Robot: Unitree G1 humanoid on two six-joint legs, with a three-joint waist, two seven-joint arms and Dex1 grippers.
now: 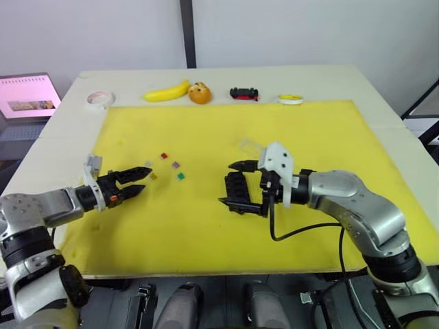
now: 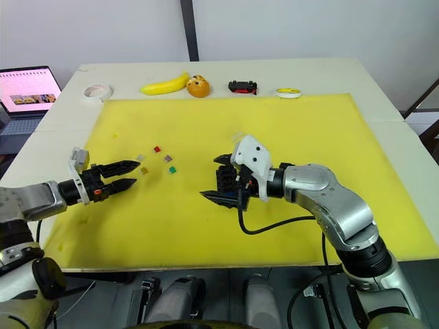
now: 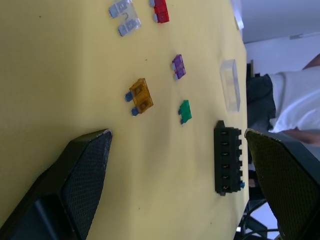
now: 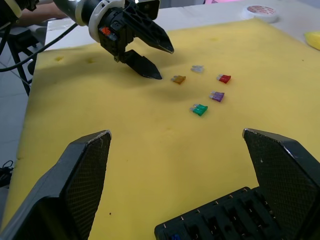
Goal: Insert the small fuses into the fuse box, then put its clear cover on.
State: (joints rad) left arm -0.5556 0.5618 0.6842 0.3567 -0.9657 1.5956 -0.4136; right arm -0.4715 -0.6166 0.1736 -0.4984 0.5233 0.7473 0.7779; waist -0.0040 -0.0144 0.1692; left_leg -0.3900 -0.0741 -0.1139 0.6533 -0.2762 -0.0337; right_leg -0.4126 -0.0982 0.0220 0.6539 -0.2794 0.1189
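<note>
Left eye view — the fuse box (image 1: pixel 238 190) is bracketed by the wide-open right gripper (image 1: pixel 236 184), while the empty, parted left gripper (image 1: pixel 137 183) is aimed at the small fuses (image 1: pixel 166 166).

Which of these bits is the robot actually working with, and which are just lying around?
In the job:
- loose fuses: red, purple, green, amber, grey
- fuse box
- clear cover

Lying about:
- banana
- orange toy
- toy car
- two tape rolls
- laptop

Matt yellow mat (image 1: pixel 206 226); black plastic fuse box (image 3: pixel 228 160); clear glossy cover (image 3: pixel 230 84)
</note>
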